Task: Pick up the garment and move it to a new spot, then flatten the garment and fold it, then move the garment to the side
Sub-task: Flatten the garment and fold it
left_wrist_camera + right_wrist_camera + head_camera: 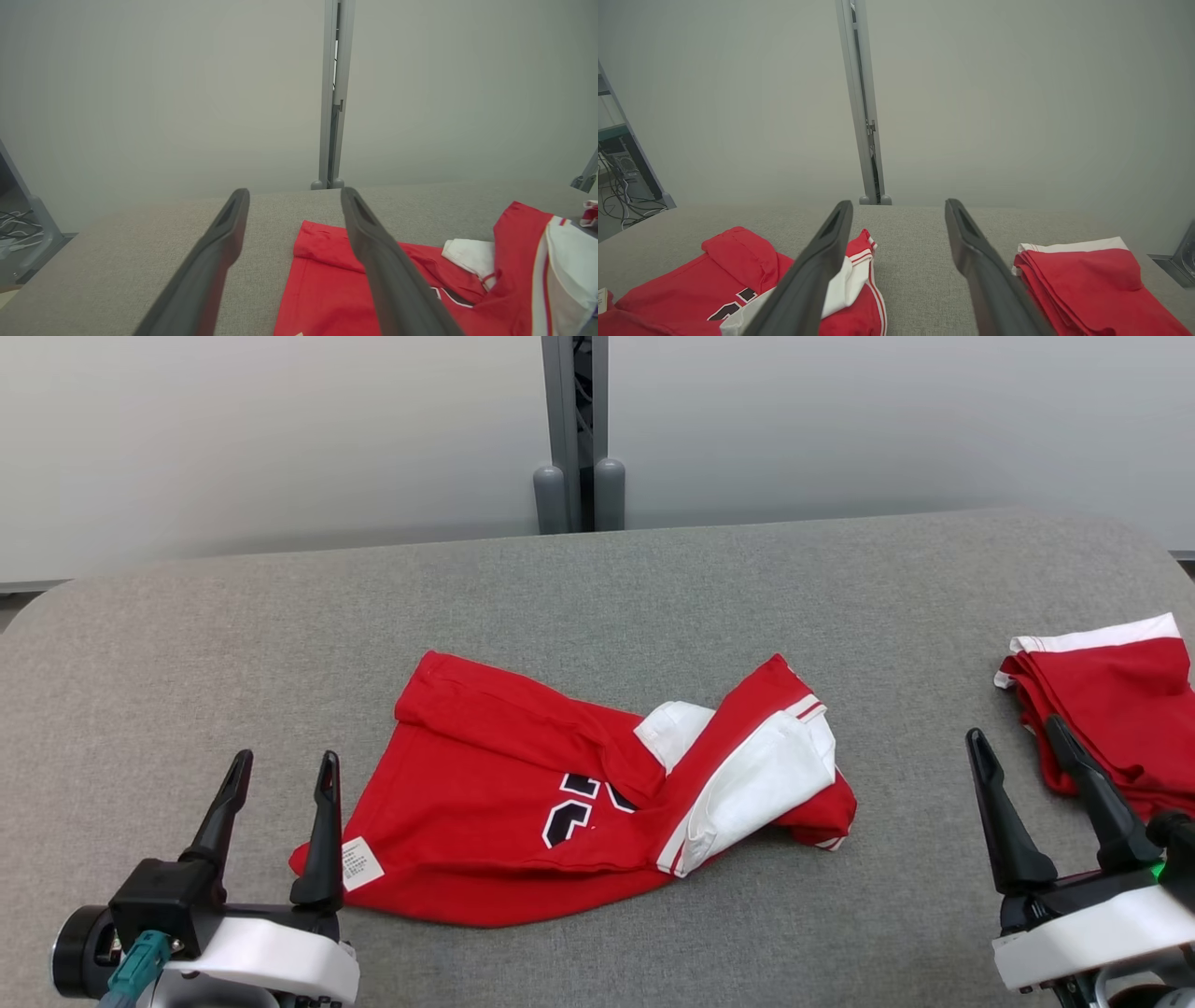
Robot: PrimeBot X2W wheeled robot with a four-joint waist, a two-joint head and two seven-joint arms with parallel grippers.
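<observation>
Left end effector (287, 761) — spread wide — sits just beside the garment (476, 793).

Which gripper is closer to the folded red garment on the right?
Right. The right gripper is just beside the folded garment; the left gripper is across the table, past the crumpled jersey.

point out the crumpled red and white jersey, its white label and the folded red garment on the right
crumpled red and white jersey (467, 803), head view, red body panel
white rectangular label (360, 863), head view, middle of the tag
folded red garment (1130, 700), head view, top red layer
</observation>
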